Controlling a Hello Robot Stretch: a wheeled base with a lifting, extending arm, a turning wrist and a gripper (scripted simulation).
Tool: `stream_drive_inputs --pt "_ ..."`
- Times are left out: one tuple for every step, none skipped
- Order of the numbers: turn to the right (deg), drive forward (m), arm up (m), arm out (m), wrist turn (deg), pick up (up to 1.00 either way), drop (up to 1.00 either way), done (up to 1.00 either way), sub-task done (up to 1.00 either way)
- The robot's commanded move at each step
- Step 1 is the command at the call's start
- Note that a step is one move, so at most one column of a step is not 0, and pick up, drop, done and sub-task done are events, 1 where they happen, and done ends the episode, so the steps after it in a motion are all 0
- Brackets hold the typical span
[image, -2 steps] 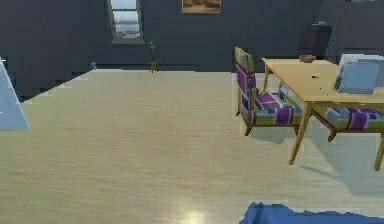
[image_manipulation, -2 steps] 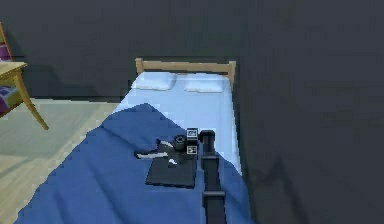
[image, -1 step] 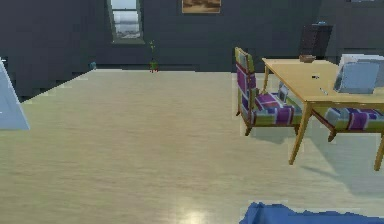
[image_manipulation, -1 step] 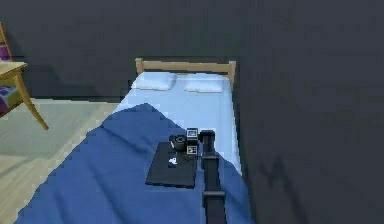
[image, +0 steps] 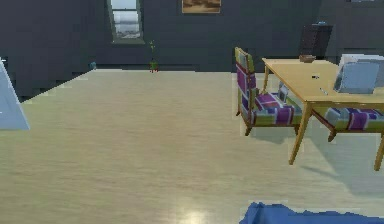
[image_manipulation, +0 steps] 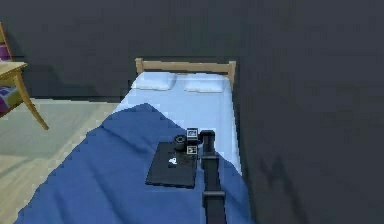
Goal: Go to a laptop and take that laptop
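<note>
End effector (image_manipulation: 182, 141) by flat dark laptop (image_manipulation: 170, 168) lying on bed (image_manipulation: 90, 170); finger spread, any hold: cannot tell.

In the middle of the arm side view I see a bed (image_manipulation: 229, 124) with two white pillows (image_manipulation: 155, 82) at its upper end and a blue blanket (image_manipulation: 105, 160) lower down. A flat dark laptop (image_manipulation: 170, 165) lies on the blanket. At the forward view's right, a wooden table (image: 300, 80) carries a grey boxy thing (image: 358, 75).
</note>
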Motion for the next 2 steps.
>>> stream_drive_inputs --pt "0.0 0.0 -0.3 0.0 0.0 0.0 0.0 0.0 0.0" --pt "0.0 0.0 0.0 0.0 0.0 1.0 0.0 0.0 0.0"
